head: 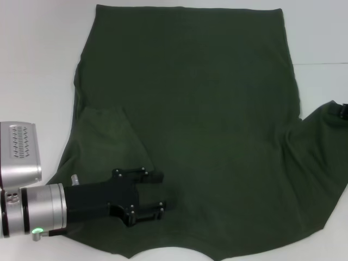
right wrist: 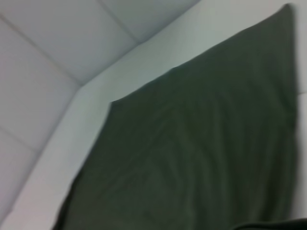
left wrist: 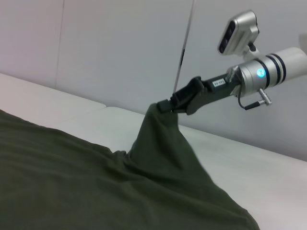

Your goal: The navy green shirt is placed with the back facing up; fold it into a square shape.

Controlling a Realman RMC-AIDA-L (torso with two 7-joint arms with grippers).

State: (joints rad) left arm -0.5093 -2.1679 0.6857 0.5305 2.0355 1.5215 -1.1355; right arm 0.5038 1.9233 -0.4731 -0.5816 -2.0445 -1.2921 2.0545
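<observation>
The navy green shirt [head: 196, 125] is spread across the bench [head: 38, 65]. Its right sleeve is pinched and lifted by the right hand [left wrist: 169, 104]; the left hand [head: 157, 191] is held wide above the near-left hem. The sleeve fold is judged underway; carrying inward is called for next.

Counted: one navy green shirt [head: 206, 125], spread over one white table [head: 32, 65]. Two grippers seen: left gripper [head: 157, 191] over the shirt near the table's near-left corner, right gripper [left wrist: 169, 104] pinching a sleeve at the right edge. One fold noted, left sleeve.
</observation>
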